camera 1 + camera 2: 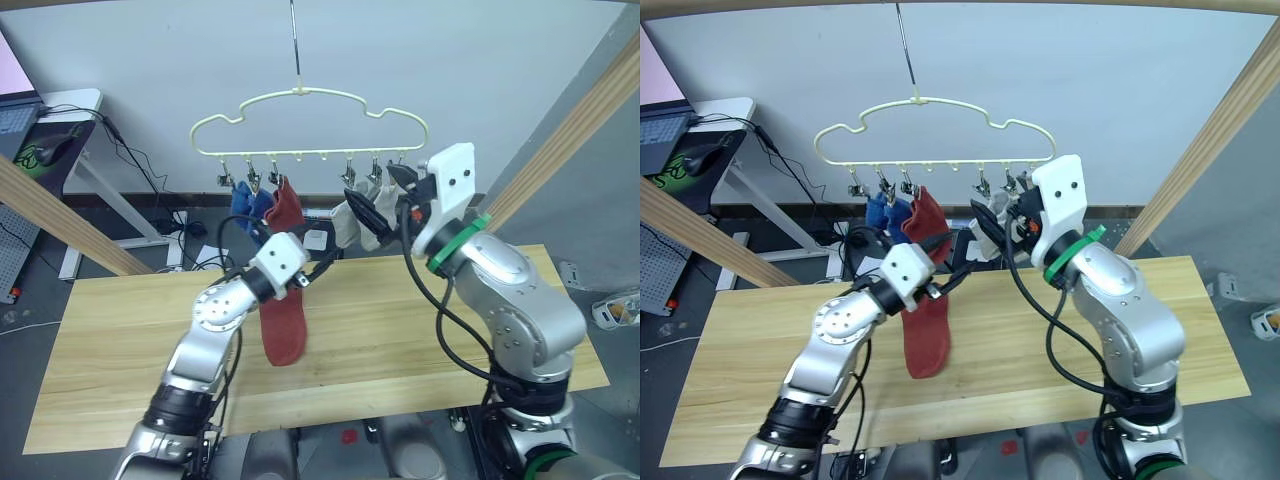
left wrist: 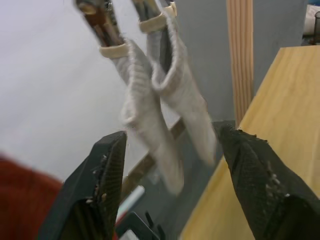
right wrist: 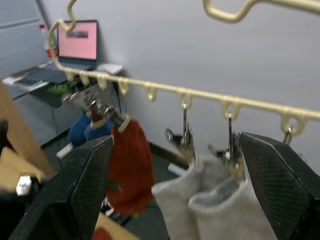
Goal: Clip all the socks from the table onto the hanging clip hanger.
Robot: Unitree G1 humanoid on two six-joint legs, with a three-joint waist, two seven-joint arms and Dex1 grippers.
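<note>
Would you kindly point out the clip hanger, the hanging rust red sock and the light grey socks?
clip hanger [image 1: 310,95]: left eye view, top wire.
rust red sock [image 1: 285,210]: left eye view, upper body.
light grey socks [image 2: 145,115]: left wrist view, nearer sock's middle.

A lab or office test space: beside the pale wooden desk [image 1: 400,300], a lit pink-screened laptop [image 3: 77,42] and tangled black floor cables [image 1: 150,190].

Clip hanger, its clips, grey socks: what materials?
Clip hanger: pale yellow, smooth and glossy, probably coated wire or plastic.
Clips: silvery and shiny, likely metal.
Grey socks: soft ribbed knit fabric, hanging limp with visible ribbing.
</note>
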